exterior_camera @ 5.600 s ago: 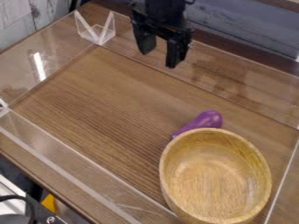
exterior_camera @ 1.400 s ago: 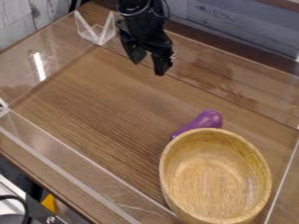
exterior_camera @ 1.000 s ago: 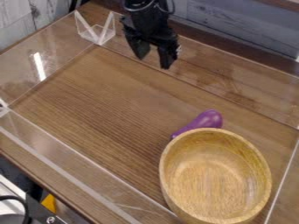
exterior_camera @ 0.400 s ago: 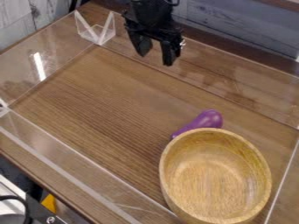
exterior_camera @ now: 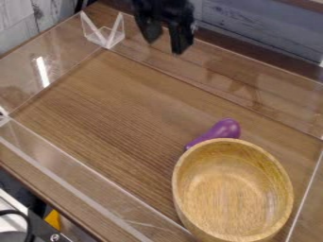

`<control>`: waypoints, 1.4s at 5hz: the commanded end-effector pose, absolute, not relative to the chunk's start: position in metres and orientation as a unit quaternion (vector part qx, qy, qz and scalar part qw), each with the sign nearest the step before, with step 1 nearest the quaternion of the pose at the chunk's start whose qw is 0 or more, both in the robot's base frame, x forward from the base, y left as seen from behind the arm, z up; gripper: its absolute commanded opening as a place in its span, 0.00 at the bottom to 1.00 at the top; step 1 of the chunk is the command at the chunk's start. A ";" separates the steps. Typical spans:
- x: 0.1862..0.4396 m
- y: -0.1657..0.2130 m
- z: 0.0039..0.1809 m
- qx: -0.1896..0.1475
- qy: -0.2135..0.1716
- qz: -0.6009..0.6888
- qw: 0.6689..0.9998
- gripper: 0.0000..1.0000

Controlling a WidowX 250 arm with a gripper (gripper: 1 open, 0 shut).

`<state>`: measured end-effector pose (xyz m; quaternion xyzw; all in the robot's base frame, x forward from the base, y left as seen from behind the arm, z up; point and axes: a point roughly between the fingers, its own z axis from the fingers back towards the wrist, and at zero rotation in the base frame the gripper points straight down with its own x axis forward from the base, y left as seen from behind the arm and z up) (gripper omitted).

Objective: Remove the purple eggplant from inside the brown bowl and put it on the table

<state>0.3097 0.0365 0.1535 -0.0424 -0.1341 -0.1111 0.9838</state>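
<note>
You are looking at the purple eggplant point(exterior_camera: 220, 132) lying just past the far rim of the brown bowl point(exterior_camera: 232, 191), on the side toward the back of the table point(exterior_camera: 108, 109). It is sitting outside the bowl, in the right part of the table, and it is leaning a little, with its round end pointing up and to the right in the picture. Its lower end is coming right up to the bowl's rim, but you cannot tell if the two are touching. The big light-brown bowl is standing near the front right corner of the table, with its open top facing up, and you are seeing only bare wood inside. Your black gripper point(exterior_camera: 167, 40) is hanging over the back edge of the table, well apart from the eggplant and the bowl. Its two dark fingers are pointing down with a wide gap between them, and they are holding nothing. A clear pointy plastic piece point(exterior_camera: 104, 31) is standing by the back left corner, to the left of your gripper. See-through walls are going along the table's edges.
</note>
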 end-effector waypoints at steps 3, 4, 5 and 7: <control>0.301 0.039 0.142 -0.031 -0.154 -0.053 0.986 1.00; 0.310 0.042 0.127 -0.027 -0.150 -0.018 0.988 1.00; 0.320 0.054 0.119 -0.031 -0.150 -0.081 0.985 1.00; 0.324 0.059 0.130 -0.021 -0.164 -0.086 0.982 1.00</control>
